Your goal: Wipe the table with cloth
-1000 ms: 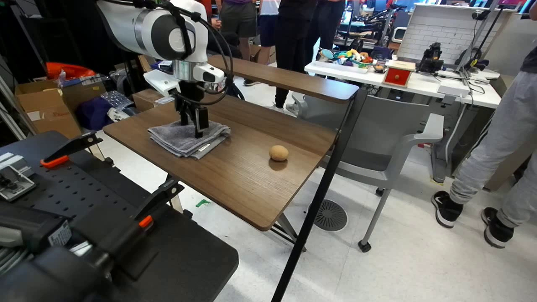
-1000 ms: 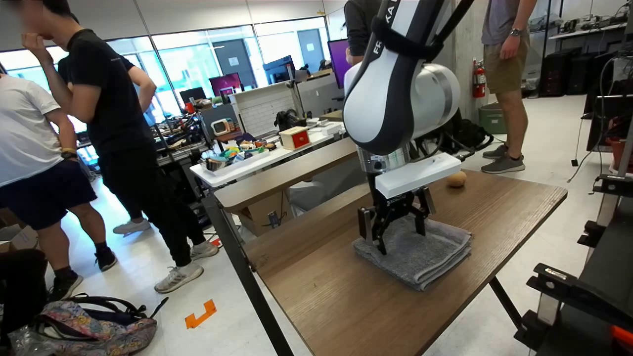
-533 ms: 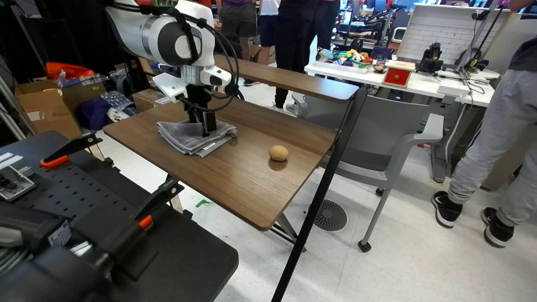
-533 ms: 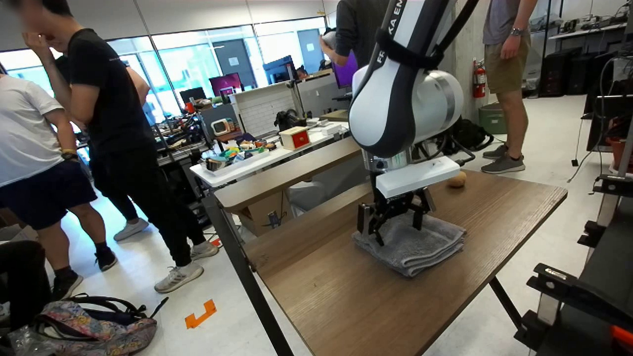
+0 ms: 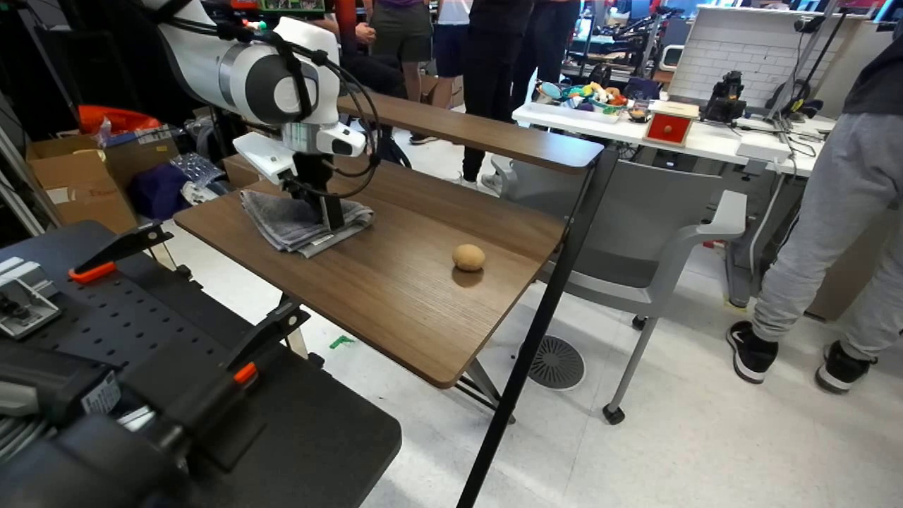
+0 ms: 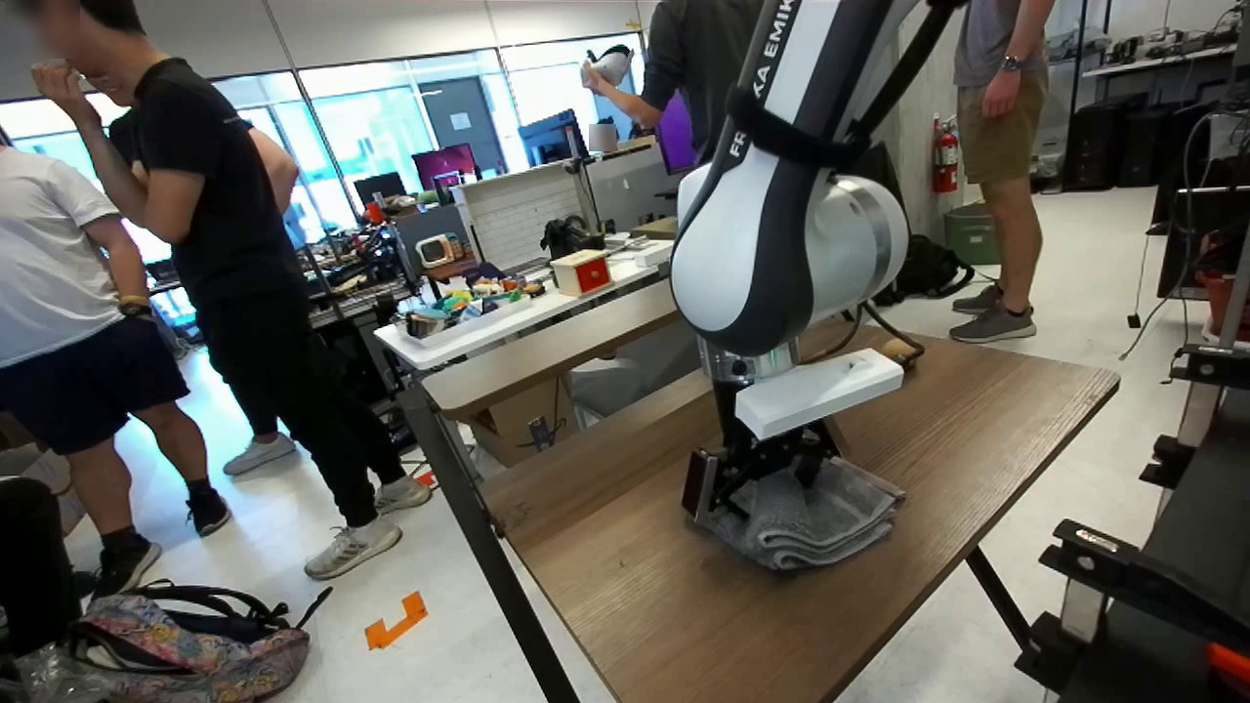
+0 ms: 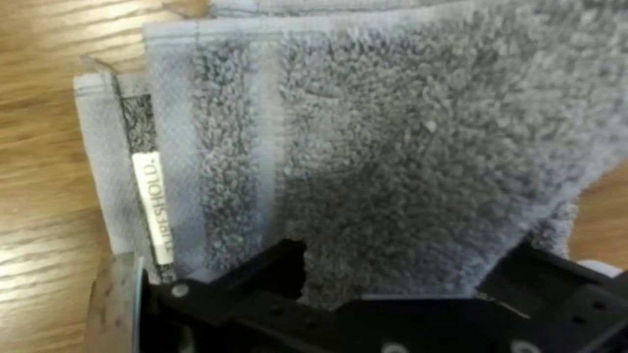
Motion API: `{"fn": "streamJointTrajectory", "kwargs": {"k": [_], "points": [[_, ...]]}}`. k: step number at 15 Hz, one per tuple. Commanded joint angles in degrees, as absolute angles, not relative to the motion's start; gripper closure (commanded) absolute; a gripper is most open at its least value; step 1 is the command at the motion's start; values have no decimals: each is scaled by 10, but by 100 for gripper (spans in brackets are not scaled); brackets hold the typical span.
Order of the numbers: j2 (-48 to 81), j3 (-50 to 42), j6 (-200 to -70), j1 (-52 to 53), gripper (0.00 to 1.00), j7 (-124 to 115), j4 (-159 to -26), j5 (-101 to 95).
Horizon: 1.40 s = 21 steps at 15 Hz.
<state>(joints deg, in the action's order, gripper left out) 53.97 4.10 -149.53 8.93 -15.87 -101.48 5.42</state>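
Gray terry cloth (image 5: 279,222), folded in layers, lies on wood-grain table (image 5: 409,282), left of centre in exterior view. Tan rounded object (image 5: 468,257) on same table, near frame centre. In exterior view, black gripper (image 6: 771,496) points down, lower right of centre, over curled, rumpled cloth layers. Wrist view: fingers (image 7: 267,269) set apart at bottom of frame, fuzzy looped pile between; smooth pale band (image 7: 179,162) and white rectangular label (image 7: 153,208) at left.

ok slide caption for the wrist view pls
Open pincer on a folded grey cloth, white label showing, wooden table beneath.
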Motion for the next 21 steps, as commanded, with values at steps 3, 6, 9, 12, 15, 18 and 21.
{"fn": "streamJointTrajectory", "kwargs": {"k": [3,6,9,12,15,18,21], "points": [[572,87,-1522,101,0,-109,-1032,66],[595,83,-1531,103,0,-105,-988,64],[637,85,-1542,87,0,-114,-891,85],[671,105,-1557,65,0,-116,-812,127],[721,109,-1558,59,0,-136,-723,158],[760,93,-1544,59,0,-163,-641,166],[793,68,-1527,44,0,-205,-558,158]]}}
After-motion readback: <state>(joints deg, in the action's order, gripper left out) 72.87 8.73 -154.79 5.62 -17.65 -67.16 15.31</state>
